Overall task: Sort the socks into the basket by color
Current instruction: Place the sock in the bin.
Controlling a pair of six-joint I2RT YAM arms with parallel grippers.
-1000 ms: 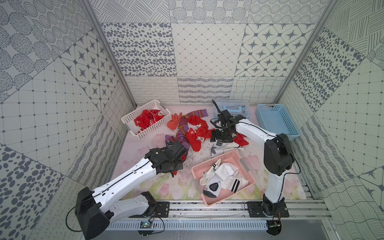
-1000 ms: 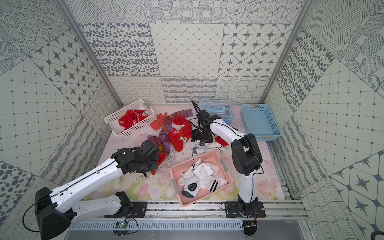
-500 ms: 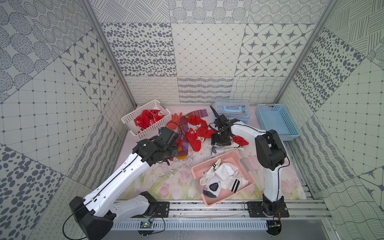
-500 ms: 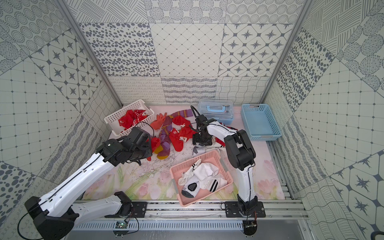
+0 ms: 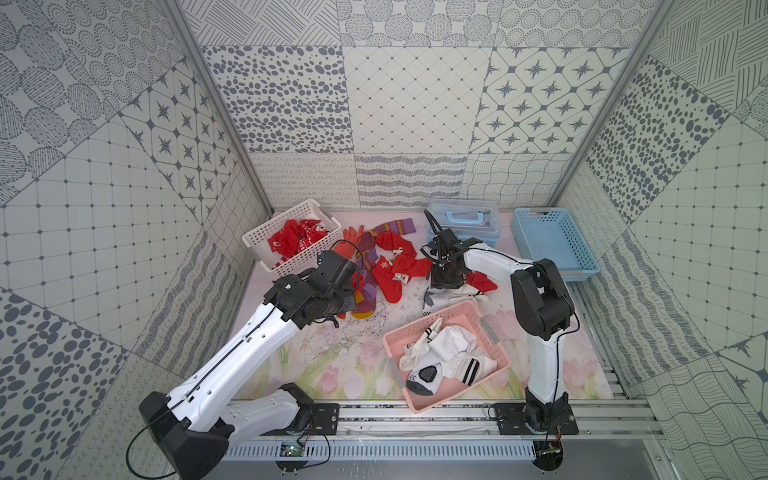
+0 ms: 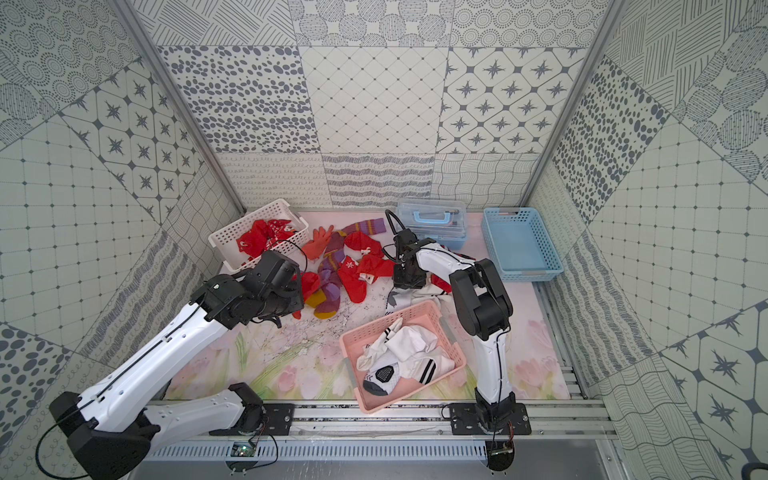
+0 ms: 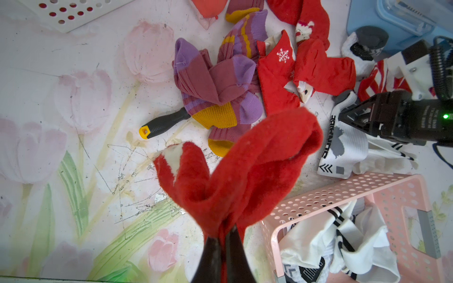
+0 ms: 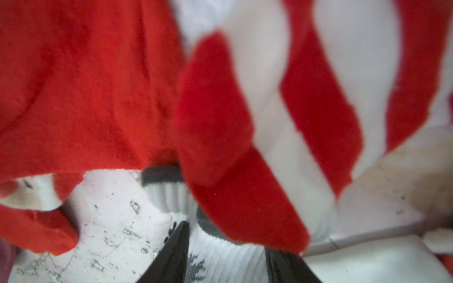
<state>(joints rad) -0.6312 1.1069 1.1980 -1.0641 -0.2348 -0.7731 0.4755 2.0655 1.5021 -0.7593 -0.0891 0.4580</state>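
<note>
Floral-printed counter [image 5: 332,365] inside a tiled booth, seen from above in both top views.

Far left: white perforated plastic basket [image 5: 291,266], loaded with crumpled red socks [image 5: 297,239].

Near right: pink perforated plastic basket [image 5: 432,318], loaded with white socks bearing black stripes and marks [image 5: 449,353].

Far right: pale blue perforated plastic basket [image 5: 552,245], just beside a clear lidded box with a blue handle [image 5: 465,216].

Between the baskets: unsorted heap – purple socks with yellow toes and stripes [image 5: 365,299], a red sock with a white snowflake [image 5: 384,274], a long purple striped sock [image 5: 395,227] at the far edge, and an orange-red five-fingered glove [image 5: 353,239] beside the white basket.

Partly tucked under the purple socks: black tool handle with a yellow end [image 7: 164,123].

Left pincer [image 7: 224,232]: closed tight on a red fleece sock [image 7: 245,171] with a white patch, lifted clear of the counter at the near left edge of the heap.

Right pincer [image 8: 228,245]: pointed down at the right edge of the heap, just beyond the pink basket, jaws standing narrowly apart on either side of a white ribbed sock with grey marks [image 8: 220,259] – cannot tell whether pinching the fabric.

Draped over that white sock: red-and-white striped sock [image 8: 318,98], blurred at close range.
</note>
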